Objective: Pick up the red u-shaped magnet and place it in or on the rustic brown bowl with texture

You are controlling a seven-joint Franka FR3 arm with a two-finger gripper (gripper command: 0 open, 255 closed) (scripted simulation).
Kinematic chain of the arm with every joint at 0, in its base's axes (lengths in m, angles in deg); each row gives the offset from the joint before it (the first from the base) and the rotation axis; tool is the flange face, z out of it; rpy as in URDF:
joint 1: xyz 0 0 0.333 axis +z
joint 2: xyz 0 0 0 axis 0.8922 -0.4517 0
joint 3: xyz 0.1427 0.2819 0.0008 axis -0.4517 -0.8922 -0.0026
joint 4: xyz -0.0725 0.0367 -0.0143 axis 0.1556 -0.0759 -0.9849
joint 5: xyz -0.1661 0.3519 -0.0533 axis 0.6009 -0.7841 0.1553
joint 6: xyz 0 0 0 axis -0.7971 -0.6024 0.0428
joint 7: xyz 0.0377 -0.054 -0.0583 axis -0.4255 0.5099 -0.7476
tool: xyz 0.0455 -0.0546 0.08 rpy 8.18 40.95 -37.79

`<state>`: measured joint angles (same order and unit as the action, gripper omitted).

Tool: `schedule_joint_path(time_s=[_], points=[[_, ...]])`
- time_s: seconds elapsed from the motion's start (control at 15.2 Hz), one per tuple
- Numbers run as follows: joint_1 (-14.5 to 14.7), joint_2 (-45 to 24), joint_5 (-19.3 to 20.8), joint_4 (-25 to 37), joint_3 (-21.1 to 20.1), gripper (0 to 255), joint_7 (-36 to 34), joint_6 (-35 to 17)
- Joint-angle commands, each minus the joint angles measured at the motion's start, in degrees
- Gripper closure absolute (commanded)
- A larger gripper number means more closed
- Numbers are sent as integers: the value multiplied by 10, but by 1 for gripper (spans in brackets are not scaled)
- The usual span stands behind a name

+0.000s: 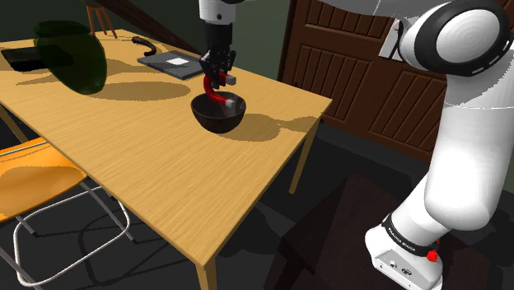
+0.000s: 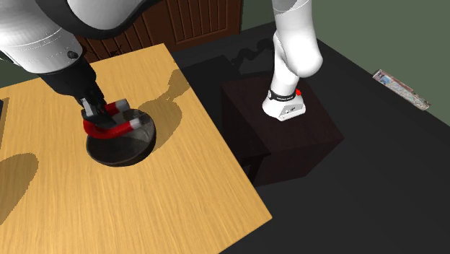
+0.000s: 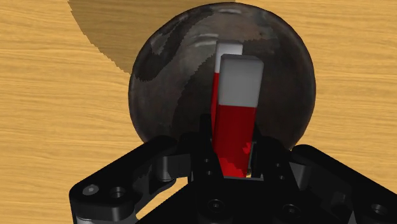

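Note:
The red U-shaped magnet (image 1: 217, 93) with grey tips hangs just over the dark bowl (image 1: 219, 114), clasped by my black gripper (image 1: 217, 76). From the second exterior view, the magnet (image 2: 108, 126) spans the bowl's (image 2: 122, 146) rim area, with the gripper (image 2: 95, 110) shut on one of its arms. Along the wrist view, the fingers pinch the magnet (image 3: 235, 121) near its red part, and its grey tip points sideways across the bowl (image 3: 172, 83). The bowl is dark brown-black and glossy, standing on the wooden table (image 1: 148, 165).
A dark green rounded object (image 1: 74, 58) stands at the table's far left. A flat grey pad (image 1: 177, 63) with a white patch and a black curved item (image 1: 142, 39) lie behind the bowl. An orange chair (image 1: 33, 177) sits by the table's near edge. The stand (image 2: 288, 108) is beside the table.

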<state>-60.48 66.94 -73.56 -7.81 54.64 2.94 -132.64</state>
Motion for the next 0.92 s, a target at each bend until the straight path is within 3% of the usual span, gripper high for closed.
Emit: schedule_joint_path(time_s=[0.0, 0.33, 0.59, 0.86], points=[[0, 0, 0, 0, 0, 0, 0, 0], [0, 0, 0, 0, 0, 0, 0, 0], [22, -31, 12, 122, 0, 0, 0, 92], [22, -31, 12, 122, 1, 0, 0, 91]])
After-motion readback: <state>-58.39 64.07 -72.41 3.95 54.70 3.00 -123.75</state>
